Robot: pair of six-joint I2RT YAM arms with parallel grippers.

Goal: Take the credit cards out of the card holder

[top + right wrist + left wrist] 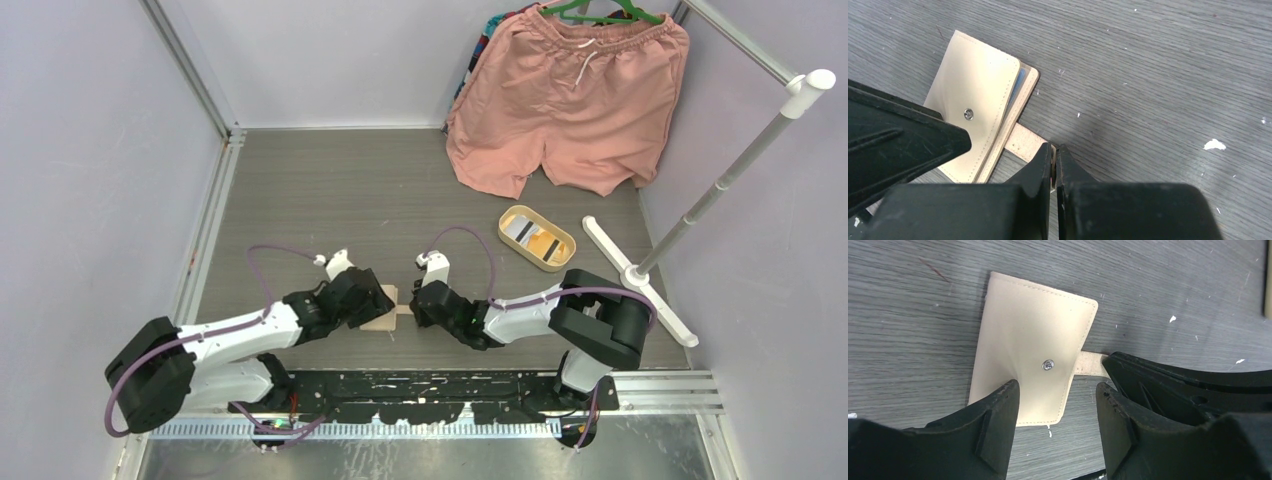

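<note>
The tan card holder (383,311) lies folded shut on the grey table between my two grippers, with its metal snap stud (1048,365) facing up. My left gripper (1055,390) is open, its fingers standing over the holder's near corner (1033,340). My right gripper (1054,150) is shut on the holder's snap tab (1023,141), which sticks out sideways. A pale blue card edge (1019,82) shows between the holder's leaves (975,95). No other card in the holder can be seen.
An oval tan tray (512,215) at the right holds an orange-yellow flat piece (545,243) and a pale dark-striped one. Pink shorts (565,100) hang at the back right. A white stand base (640,275) with a slanted pole stands to the right.
</note>
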